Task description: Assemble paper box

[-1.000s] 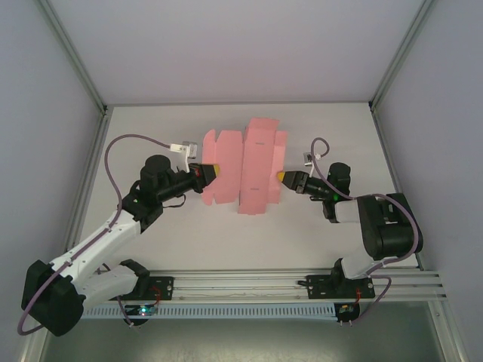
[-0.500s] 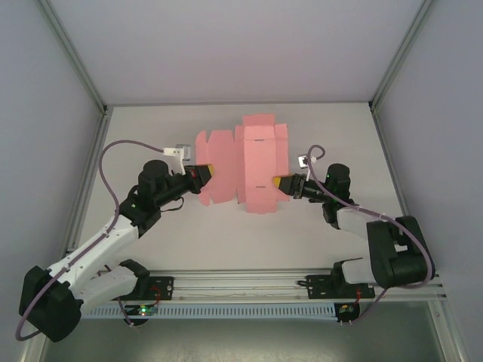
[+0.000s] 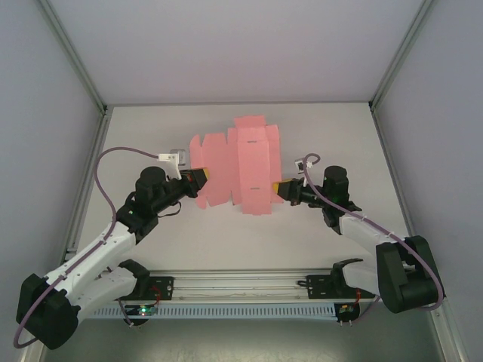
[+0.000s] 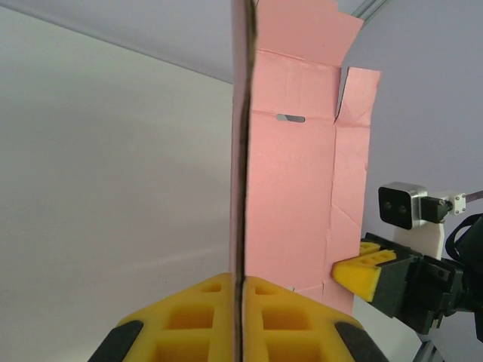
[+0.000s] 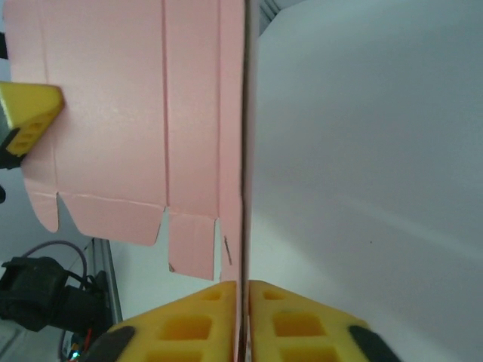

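Item: paper box (image 3: 238,162), a flat pink die-cut card sheet with flaps, over white table (image 3: 332,128). Left gripper (image 3: 202,178) jaws clamp its left edge. Right gripper (image 3: 281,187) jaws clamp its right edge.

The paper box (image 3: 238,170) is thin pink card, matt and smooth, with pressed fold lines. The pads (image 4: 189,313) of the left gripper (image 4: 240,285) and of the right gripper (image 5: 245,290) are matt yellow, moulded with recessed pockets; whether foam or plastic cannot be told. The table (image 3: 151,128) is matt white and smooth. The rail (image 3: 249,283) is bare silvery metal. The left arm (image 3: 98,245) and the right arm (image 3: 362,225) have smooth white and black plastic shells.
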`<control>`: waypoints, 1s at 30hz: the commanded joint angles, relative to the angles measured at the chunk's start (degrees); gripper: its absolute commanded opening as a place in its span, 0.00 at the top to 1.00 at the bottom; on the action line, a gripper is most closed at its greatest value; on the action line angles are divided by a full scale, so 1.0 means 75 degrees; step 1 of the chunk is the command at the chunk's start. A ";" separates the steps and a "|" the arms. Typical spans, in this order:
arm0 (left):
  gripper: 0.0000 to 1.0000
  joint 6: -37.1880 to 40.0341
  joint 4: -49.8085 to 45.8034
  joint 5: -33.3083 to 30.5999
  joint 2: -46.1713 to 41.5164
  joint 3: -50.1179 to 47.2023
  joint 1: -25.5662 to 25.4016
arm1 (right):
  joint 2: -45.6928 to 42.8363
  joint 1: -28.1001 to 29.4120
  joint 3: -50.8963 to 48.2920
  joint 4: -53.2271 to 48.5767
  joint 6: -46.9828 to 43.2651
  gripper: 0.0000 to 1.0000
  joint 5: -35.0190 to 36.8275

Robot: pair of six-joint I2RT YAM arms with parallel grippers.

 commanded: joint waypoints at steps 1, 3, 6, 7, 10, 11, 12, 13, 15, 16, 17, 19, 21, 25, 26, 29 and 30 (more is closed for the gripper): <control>1.00 -0.0100 0.0168 -0.0020 -0.0097 -0.0074 -0.0086 | -0.0202 0.0081 0.0283 -0.0202 -0.0316 0.93 0.0321; 1.00 -0.0095 0.0085 -0.0057 -0.0157 -0.0131 -0.0082 | -0.0283 0.0115 0.0344 -0.0398 -0.0391 0.97 0.0618; 0.95 -0.0090 -0.0659 -0.0516 -0.0274 -0.0170 -0.0087 | -0.0443 0.0239 0.0535 -0.1303 -0.0951 1.00 0.1058; 0.83 -0.0100 -0.1050 -0.0845 -0.0321 -0.0211 -0.0088 | -0.0474 0.0295 0.0609 -0.1627 -0.1118 1.00 0.1176; 0.34 -0.0312 -0.2242 -0.2079 -0.0479 -0.0328 -0.0079 | -0.0474 0.0423 0.0746 -0.2328 -0.1416 1.00 0.1269; 0.18 -0.0337 -0.2624 -0.2439 -0.0548 -0.0372 -0.0090 | -0.0457 0.0457 0.0762 -0.2483 -0.1496 1.00 0.1269; 0.03 -0.0380 -0.3059 -0.2881 -0.0638 -0.0393 -0.0084 | -0.0428 0.0482 0.0802 -0.2724 -0.1620 1.00 0.1298; 0.00 -0.0428 -0.3434 -0.3215 -0.0739 -0.0383 -0.0081 | -0.0396 0.0515 0.0828 -0.2898 -0.1713 1.00 0.1335; 0.00 -0.0509 -0.4115 -0.3919 -0.0969 -0.0346 -0.0094 | -0.0265 0.0557 0.0903 -0.3253 -0.1873 1.00 0.1391; 0.00 -0.0516 -0.4336 -0.4185 -0.1078 -0.0329 -0.0081 | -0.0176 0.0577 0.0976 -0.3434 -0.2012 1.00 0.1395; 0.00 -0.0493 -0.4514 -0.4327 -0.1172 -0.0295 -0.0087 | -0.0087 0.0604 0.1037 -0.3531 -0.2067 1.00 0.1442; 0.00 -0.0423 -0.4805 -0.4526 -0.1325 -0.0175 -0.0083 | 0.0123 0.0676 0.1184 -0.3579 -0.2174 1.00 0.1310; 0.00 -0.0359 -0.4843 -0.4632 -0.1402 -0.0116 -0.0077 | 0.0345 0.0875 0.1563 -0.3946 -0.2505 1.00 0.1556; 0.00 -0.0195 -0.4759 -0.4558 -0.1228 0.0109 -0.0085 | 0.1092 0.1668 0.3145 -0.6312 -0.4040 1.00 0.3807; 0.00 -0.0154 -0.4748 -0.4524 -0.1139 0.0191 -0.0078 | 0.1338 0.1857 0.3574 -0.6900 -0.4491 1.00 0.4423; 0.00 -0.0128 -0.4677 -0.4542 -0.0856 0.0401 -0.0076 | 0.1853 0.2087 0.4387 -0.7725 -0.5623 1.00 0.5171; 0.00 -0.0105 -0.4655 -0.4513 -0.0754 0.0489 -0.0076 | 0.1948 0.2102 0.4579 -0.7872 -0.6029 1.00 0.5245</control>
